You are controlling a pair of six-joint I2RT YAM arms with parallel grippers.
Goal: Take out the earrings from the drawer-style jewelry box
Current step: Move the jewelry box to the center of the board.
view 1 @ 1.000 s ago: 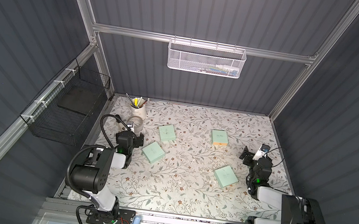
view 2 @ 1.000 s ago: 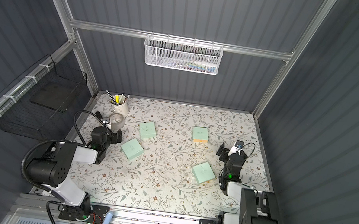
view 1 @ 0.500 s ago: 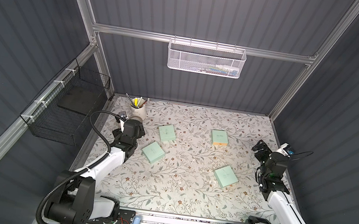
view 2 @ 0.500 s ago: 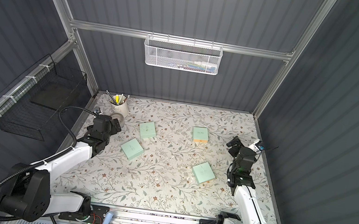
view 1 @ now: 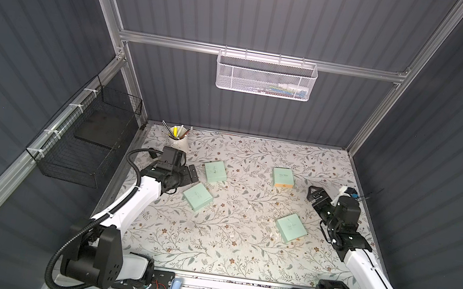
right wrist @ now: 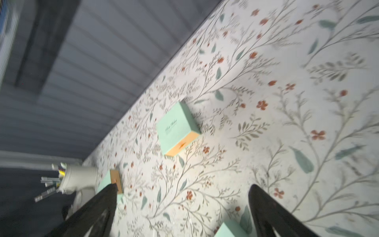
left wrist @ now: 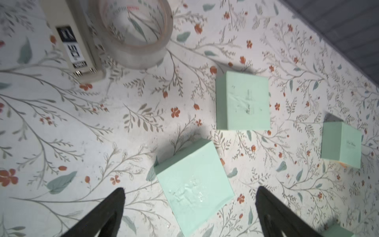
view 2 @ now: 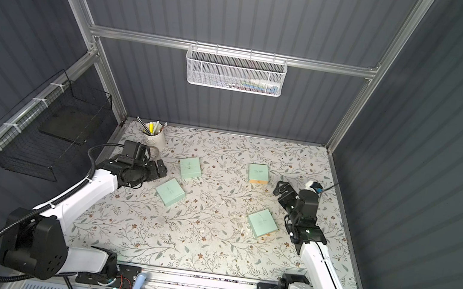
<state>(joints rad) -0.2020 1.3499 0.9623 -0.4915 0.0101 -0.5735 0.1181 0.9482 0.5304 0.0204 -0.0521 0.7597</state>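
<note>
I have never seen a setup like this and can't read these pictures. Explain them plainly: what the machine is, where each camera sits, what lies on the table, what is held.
This is a robot with two white arms mounted at the near edge of a flower-patterned table. Each arm ends in a two-fingered pincer: the left tool and the right tool. Both stand open and hold nothing. The two wide pictures come from one camera pair overhead, so they look nearly alike. The two close pictures come from cameras on the wrists; the dark prongs there are the tools' fingers. On the table lie four mint-green boxes, all shut, a mug of pens and a roll of clear tape. No earrings show.
</note>
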